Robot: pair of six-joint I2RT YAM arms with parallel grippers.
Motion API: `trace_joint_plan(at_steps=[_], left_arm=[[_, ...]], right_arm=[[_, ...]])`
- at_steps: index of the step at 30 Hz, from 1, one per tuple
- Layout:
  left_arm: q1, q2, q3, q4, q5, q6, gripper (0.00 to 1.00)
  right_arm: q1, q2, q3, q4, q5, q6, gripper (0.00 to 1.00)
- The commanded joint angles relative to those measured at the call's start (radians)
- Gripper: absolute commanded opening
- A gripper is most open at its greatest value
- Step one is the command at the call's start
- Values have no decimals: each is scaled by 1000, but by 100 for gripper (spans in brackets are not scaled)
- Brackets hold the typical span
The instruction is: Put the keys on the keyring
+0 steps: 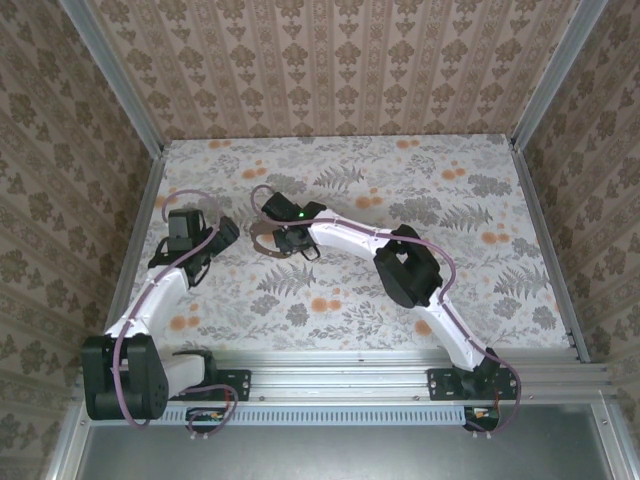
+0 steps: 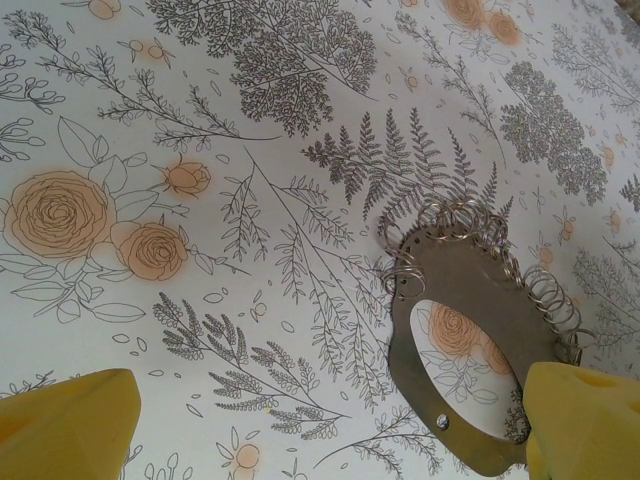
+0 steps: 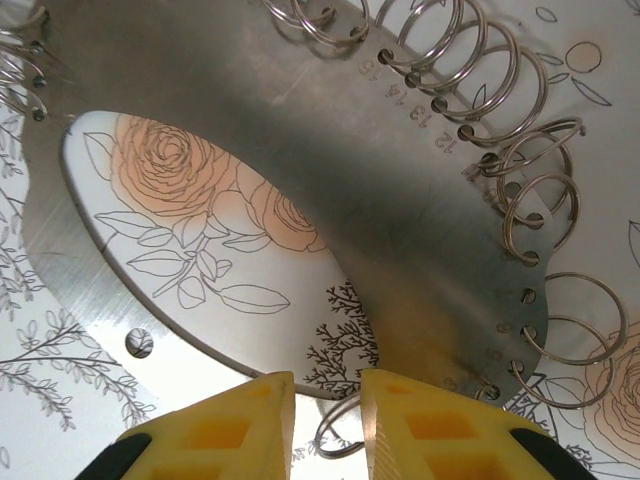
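A: Where does the keyring lie on the table (image 1: 480, 200)?

B: It lies flat on the flowered cloth, left of centre, between the two wrists. The keyring (image 3: 400, 230) is an oval metal plate with a large hole in it. Small split rings (image 3: 445, 60) hang through numbered holes along its rim.

A: What would make this step go well?

B: The step looks like a pick of one ring at the plate's near edge. The right gripper (image 3: 328, 425) should take a single loop (image 3: 338, 440) squarely between its pads, without catching the plate's edge. The left gripper (image 2: 325, 440) could pin the plate so it doesn't slide.

A: And how do the grippers stand?

B: The right one's yellow fingers are narrow, with a slim gap between them and that loop showing in the gap. Whether they actually pinch it cannot be told. The left one is spread wide and holds nothing, with one finger just beside the plate's rim.
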Motion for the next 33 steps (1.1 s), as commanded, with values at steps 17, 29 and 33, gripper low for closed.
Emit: trace_joint_plan(at_steps=[17, 29, 33], left_arm=[[9, 7, -23, 29, 19, 18, 100], [10, -8, -22, 26, 25, 20, 100], [9, -8, -23, 28, 30, 20, 100]], right_arm=[[54, 16, 22, -75, 167, -62, 33], [47, 5, 2, -77, 197, -74, 28], [42, -12, -24, -59, 201, -74, 25]])
